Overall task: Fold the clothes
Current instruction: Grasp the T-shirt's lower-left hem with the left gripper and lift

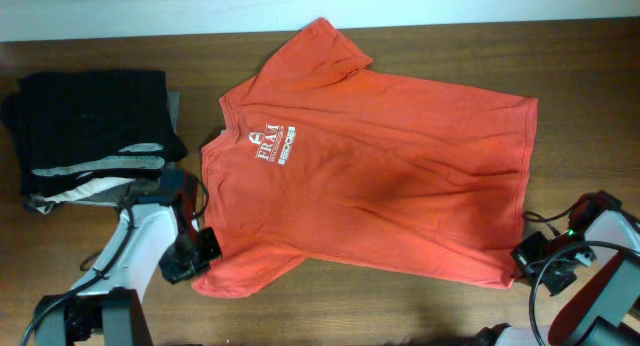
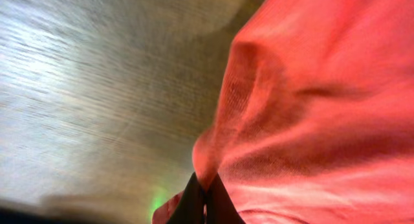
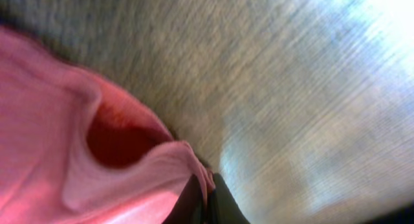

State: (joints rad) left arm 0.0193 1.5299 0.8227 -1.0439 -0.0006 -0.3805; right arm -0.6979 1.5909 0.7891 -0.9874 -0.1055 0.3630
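Observation:
The clothes are one orange-red T-shirt (image 1: 380, 156) spread flat on the wooden table, chest logo up, collar toward the left. My left gripper (image 1: 207, 248) sits at the near sleeve on the shirt's lower left, shut on a pinch of orange-red cloth (image 2: 310, 120) that rises between its dark fingers (image 2: 193, 201). My right gripper (image 1: 522, 258) is at the shirt's bottom right hem corner, shut on a fold of the cloth (image 3: 97, 166) between its dark fingers (image 3: 226, 204).
A stack of folded black, grey and white garments (image 1: 90, 131) lies at the left, just behind the left arm. Bare wooden table (image 1: 580, 86) shows on the right side and along the front edge. A white wall borders the table's far side.

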